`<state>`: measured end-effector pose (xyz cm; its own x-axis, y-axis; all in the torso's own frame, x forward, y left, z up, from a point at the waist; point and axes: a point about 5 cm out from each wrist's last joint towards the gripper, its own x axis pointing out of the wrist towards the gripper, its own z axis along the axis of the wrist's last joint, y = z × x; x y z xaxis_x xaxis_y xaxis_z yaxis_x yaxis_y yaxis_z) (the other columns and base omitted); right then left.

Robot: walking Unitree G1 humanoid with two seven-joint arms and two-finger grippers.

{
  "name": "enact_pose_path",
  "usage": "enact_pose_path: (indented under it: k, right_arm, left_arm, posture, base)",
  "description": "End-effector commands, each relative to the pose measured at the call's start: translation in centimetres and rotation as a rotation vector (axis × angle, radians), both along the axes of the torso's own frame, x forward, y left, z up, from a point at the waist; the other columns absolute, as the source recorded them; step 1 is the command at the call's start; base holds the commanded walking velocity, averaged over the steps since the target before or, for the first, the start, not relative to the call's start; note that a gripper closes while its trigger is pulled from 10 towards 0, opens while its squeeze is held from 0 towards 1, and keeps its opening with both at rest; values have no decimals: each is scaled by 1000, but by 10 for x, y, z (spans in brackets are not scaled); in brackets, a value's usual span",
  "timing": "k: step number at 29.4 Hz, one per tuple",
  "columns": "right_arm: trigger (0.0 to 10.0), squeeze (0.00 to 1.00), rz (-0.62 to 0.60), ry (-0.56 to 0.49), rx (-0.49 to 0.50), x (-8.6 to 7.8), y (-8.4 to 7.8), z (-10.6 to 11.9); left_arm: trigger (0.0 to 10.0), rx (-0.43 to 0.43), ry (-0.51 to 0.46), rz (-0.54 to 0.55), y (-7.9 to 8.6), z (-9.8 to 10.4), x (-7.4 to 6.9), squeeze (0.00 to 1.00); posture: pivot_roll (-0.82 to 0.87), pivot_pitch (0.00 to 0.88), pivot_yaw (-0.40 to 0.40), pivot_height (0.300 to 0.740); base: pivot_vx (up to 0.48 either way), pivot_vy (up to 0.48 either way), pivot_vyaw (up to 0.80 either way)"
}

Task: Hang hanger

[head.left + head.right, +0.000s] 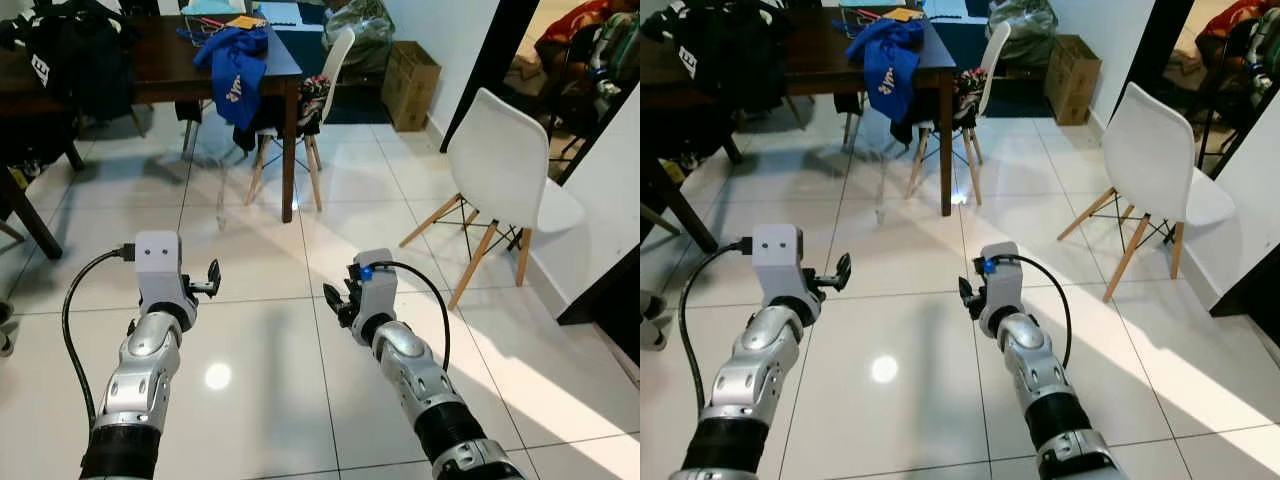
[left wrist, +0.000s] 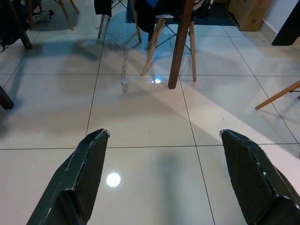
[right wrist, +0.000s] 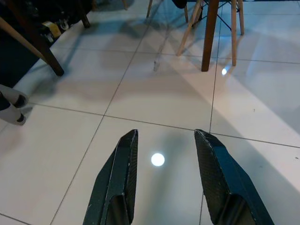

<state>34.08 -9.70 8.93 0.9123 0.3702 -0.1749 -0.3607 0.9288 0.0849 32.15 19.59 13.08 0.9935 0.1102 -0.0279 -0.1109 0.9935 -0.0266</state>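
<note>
Across the lower frame, a glossy white tiled floor (image 1: 270,340) is seen. At upper left stands a dark wooden table (image 1: 170,70), with a blue garment (image 1: 235,60) draped over its edge. At right sits a white chair (image 1: 500,170); a cardboard box (image 1: 408,85) lies beyond. The left gripper (image 2: 164,178) is held with fingers spread wide, empty. The right gripper (image 3: 164,183) is parted, narrower, also empty. A grey shoe (image 3: 11,110) is caught by the right wrist view. Where the hanger is cannot be told.
</note>
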Motion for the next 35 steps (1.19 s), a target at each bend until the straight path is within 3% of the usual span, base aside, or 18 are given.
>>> enact_pose_path:
  k: [1,4,8,10,13,15,16,18,19,20,26,27,35]
  right_arm:
    - [10000,0,0,-30,50,4,-2,9]
    - [10000,0,12,-35,71,5,-1,11]
    - [10000,0,36,-43,82,6,1,15]
    - [10000,0,55,-67,56,9,2,20]
    - [10000,0,55,-67,56,9,2,20]
    - [10000,0,95,-80,55,8,5,21]
    - [10000,0,103,-86,71,8,6,24]
    - [10000,0,103,-86,71,8,6,24]
    - [10000,0,86,-84,120,10,6,28]
    - [10000,0,78,-87,136,11,7,29]
    - [10000,0,71,-90,138,11,9,30]
    - [10000,0,64,-87,128,12,8,29]
    - [10000,0,35,-120,142,16,4,38]
  left_arm:
    - [10000,-13,6,-9,-5,1,1,0]
    - [10000,-6,7,-9,-6,2,3,0]
    - [10000,-12,-4,0,-6,6,4,0]
    - [10000,-11,-11,2,-5,11,7,0]
    - [10000,-11,-11,2,-5,11,7,0]
    - [10000,-1,-6,5,-5,12,10,0]
    - [10000,-4,-7,6,-5,15,11,0]
    - [10000,-4,-7,6,-5,15,11,0]
    - [10000,-8,-6,6,-5,16,12,0]
    - [10000,-10,-4,8,-4,16,9,0]
    - [10000,-5,-5,11,-2,17,5,0]
    - [10000,-2,-12,19,-2,18,5,0]
    - [10000,8,-46,35,4,31,7,0]
  posture:
    - [-17,142,-50,740]
    - [-11,164,-61,740]
    - [-10,126,-55,740]
    - [-10,173,-80,740]
    - [-10,173,-80,740]
    - [7,116,-62,740]
    - [14,136,-62,740]
    - [14,136,-62,740]
    - [22,171,-64,740]
    - [25,132,-54,740]
    - [29,135,-62,740]
    - [38,164,-71,740]
    - [47,153,-63,740]
  base:
    - [379,0,0]
    - [381,0,0]
    - [384,0,225]
    - [384,0,800]
    - [386,0,800]
    - [390,0,400]
    - [390,0,0]
    - [390,0,0]
    - [390,0,0]
    - [394,0,0]
    - [392,0,0]
    - [386,0,538]
    - [390,0,667]
